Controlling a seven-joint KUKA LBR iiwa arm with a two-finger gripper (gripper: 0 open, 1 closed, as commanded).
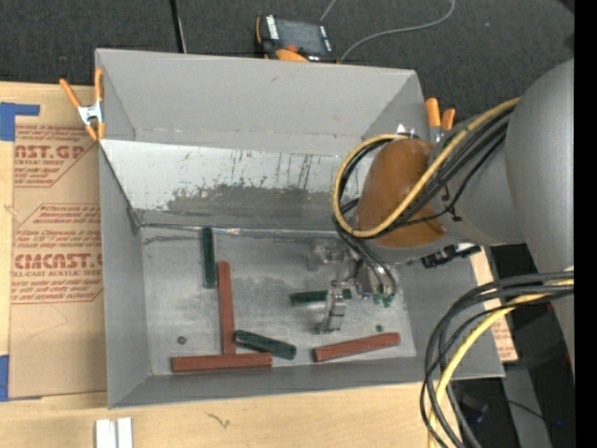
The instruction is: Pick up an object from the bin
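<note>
My gripper (330, 308) hangs low over the right middle of the bin floor. A short dark green stick (306, 298) lies at its fingertips, its right end reaching in between the fingers. Whether the fingers grip it I cannot make out. A reddish-brown stick (356, 347) lies just below the gripper, near the front right. Another dark green stick (264, 344) lies to the lower left of the gripper.
A long reddish-brown stick (226, 308) lies front to back in the left middle, with another one (221, 363) flat along the front wall. A dark green stick (207, 257) lies at the left back. The arm with its orange cover and cables crowds the bin's right side.
</note>
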